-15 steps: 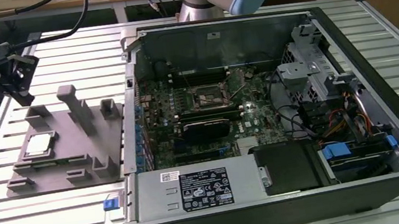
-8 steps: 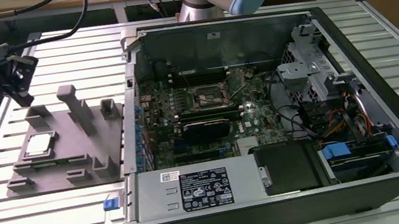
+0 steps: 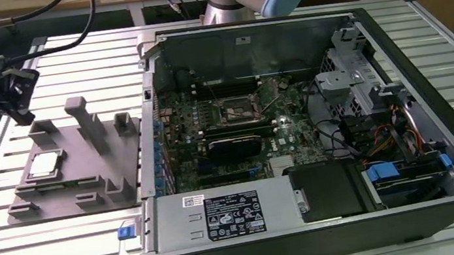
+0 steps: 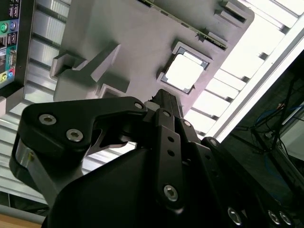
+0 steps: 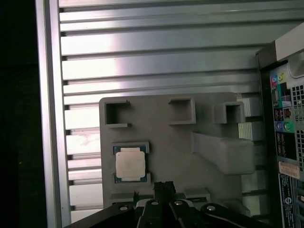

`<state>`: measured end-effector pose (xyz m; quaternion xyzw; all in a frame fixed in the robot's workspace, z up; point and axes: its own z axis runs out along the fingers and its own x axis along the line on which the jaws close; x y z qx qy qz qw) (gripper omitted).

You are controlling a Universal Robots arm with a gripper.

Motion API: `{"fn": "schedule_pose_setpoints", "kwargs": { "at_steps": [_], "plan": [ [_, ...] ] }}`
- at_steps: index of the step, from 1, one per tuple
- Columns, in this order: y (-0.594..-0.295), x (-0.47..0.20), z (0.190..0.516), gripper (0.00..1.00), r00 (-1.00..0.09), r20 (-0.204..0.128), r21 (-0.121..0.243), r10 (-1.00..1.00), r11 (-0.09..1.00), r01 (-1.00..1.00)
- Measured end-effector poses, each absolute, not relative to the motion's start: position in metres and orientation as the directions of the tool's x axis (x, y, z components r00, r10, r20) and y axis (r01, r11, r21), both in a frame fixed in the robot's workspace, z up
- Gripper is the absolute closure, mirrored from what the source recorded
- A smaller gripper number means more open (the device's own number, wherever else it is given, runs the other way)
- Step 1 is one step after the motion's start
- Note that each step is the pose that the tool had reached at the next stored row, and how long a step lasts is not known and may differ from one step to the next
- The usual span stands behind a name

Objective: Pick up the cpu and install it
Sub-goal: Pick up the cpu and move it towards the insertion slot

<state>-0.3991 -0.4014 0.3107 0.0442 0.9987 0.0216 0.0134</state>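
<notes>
Cpu [image 3: 43, 166] lies flat, silvery top up, in a shallow square recess of the grey tray [image 3: 82, 165] at the exterior view's left, just beside the open computer case [image 3: 430, 68]. The gripper [image 3: 23, 116] hangs in that frame's upper left, above the tray and clear of the cpu (fingers drawn together, nothing held between them). The black socket [image 3: 236, 108] sits on the motherboard near the case's middle, well apart from the cpu.

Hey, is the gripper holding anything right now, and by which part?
Nothing. The gripper is bare; the silvery-white square cpu lies in its recess in the grey plastic tray, apart from it.
</notes>
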Motion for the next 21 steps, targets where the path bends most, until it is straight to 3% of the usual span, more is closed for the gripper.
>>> {"fn": "schedule_pose_setpoints", "kwargs": {
  "at_steps": [21],
  "plan": [
    [-0.414,-0.415,0.28,0.89,-0.996,-0.025,0.044,0.089,0.995,0.088]
  ]
}}
